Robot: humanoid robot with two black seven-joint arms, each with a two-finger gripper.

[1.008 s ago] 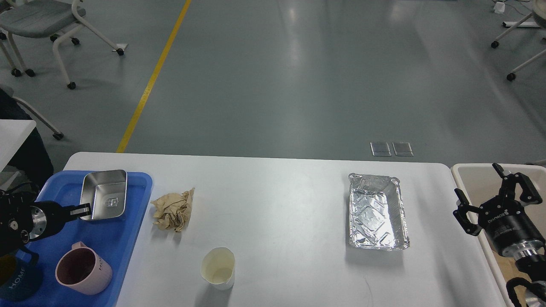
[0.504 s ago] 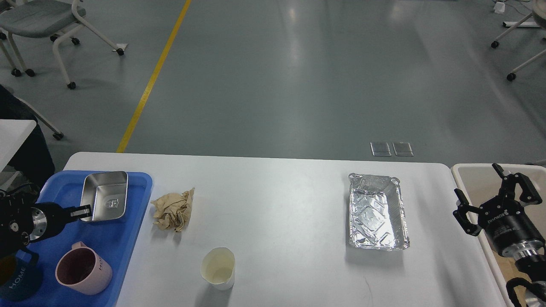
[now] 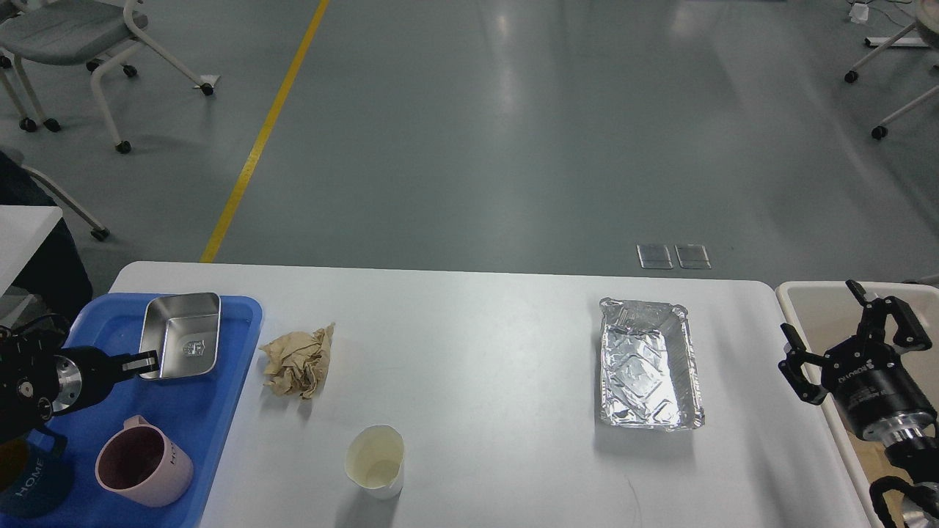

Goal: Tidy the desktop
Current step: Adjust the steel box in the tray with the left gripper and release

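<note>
Your left end effector (image 3: 147, 361) was clamped on the near rim of the square steel dish (image 3: 181, 345), held just above the blue plastic tray (image 3: 213, 411) at the white worktop's (image 3: 469, 352) left edge; you needed a clean release. Your right end effector (image 3: 843, 330) hung apart.

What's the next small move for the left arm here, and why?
Probably set the dish down in the tray, then open the left gripper and back off. Its fingers are closed on the near-left rim of the steel dish, which looks still held above the blue tray. Crumpled paper, paper cup and foil tray remain on the desktop.
</note>
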